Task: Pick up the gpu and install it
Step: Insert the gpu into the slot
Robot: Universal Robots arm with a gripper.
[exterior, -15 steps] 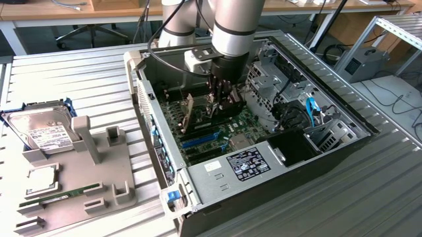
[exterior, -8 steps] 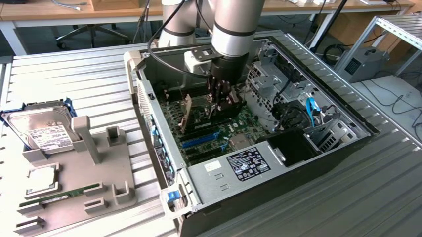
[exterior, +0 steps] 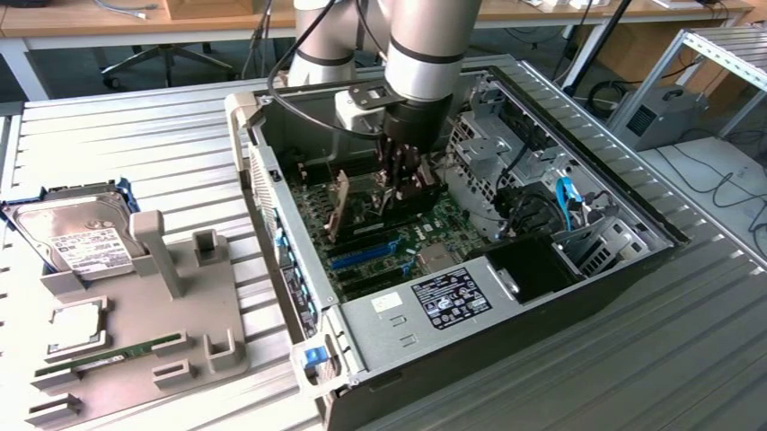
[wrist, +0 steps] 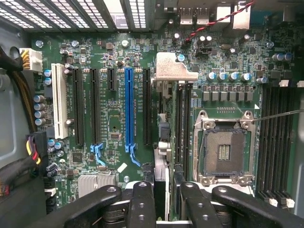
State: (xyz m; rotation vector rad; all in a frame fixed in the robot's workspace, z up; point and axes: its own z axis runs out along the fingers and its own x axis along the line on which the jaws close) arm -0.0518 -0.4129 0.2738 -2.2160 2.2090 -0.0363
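My gripper (exterior: 401, 190) reaches down into the open computer case (exterior: 480, 301), just above the green motherboard (wrist: 114, 118). In the wrist view the gpu (wrist: 182, 123) shows edge-on as a thin dark card. Its silver end bracket (wrist: 173, 66) points toward the case's rear ports. The gripper (wrist: 167, 199) is shut on the gpu, with a black finger (wrist: 142, 202) on either side. The card hangs upright between a black expansion slot (wrist: 146, 107) and the bare processor socket (wrist: 223, 152). A long blue slot (wrist: 128, 109) lies one row further over. I cannot tell whether the card touches the board.
On the exterior view's left, a grey holder (exterior: 144, 359) carries a silver hard drive (exterior: 78, 238), a processor chip (exterior: 78, 325) and a green memory stick (exterior: 114, 352). Inside the case are a drive cage (exterior: 491, 148), a blue cable (exterior: 563, 193) and bundled wires (wrist: 33, 147).
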